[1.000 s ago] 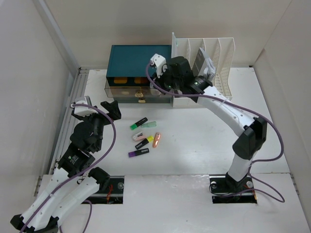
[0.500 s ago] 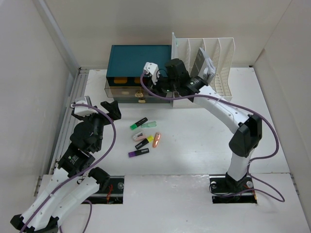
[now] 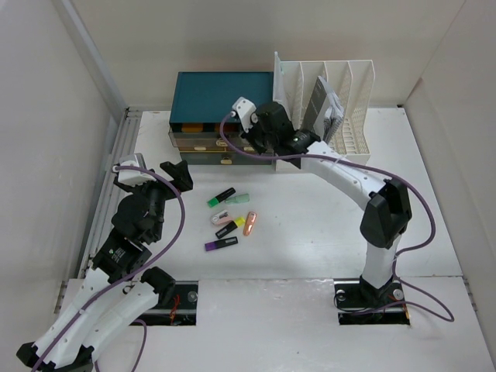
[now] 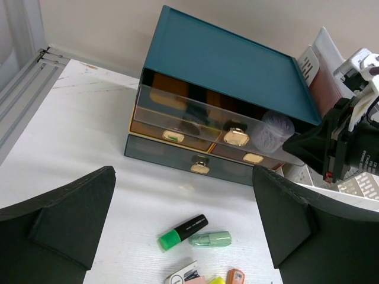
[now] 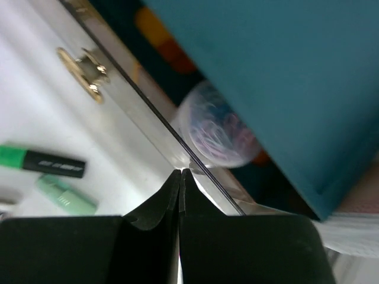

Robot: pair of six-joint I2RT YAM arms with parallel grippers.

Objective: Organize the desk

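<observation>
- White walls close in the desk (image 3: 325,232), a broad white tabletop that fills the floor of the enclosure and carries everything else.
- At the far side, the right gripper (image 5: 179,173) has its jaws pressed flat together. The tips rest against the upper edge of a clear drawer front (image 5: 133,109).
- Just behind that clear panel a round tub of coloured paper clips (image 5: 219,133) sits inside the drawer. A gold handle (image 5: 89,72) is fixed to the panel farther along.
- The drawer belongs to a teal drawer box (image 3: 223,93) against the back wall. In the left wrist view its clear front stands a little forward of the drawers below it.
- Just beside the box, on its right, stands a white slotted file rack (image 3: 353,81), with a grey flat item (image 3: 328,105) leaning in one slot.
- The left gripper (image 3: 176,172) hangs over the left part of the desk with its jaws spread wide and gripping nothing. It faces the drawer box and is well apart from it.
- Near it, loose on the tabletop, lie a green highlighter (image 3: 221,198) and a mint-green cap-like piece (image 3: 241,198), almost touching.
- Nearer the arm bases are a small pink and yellow group (image 3: 226,221), an orange piece (image 3: 249,223) and a purple highlighter (image 3: 221,244).
</observation>
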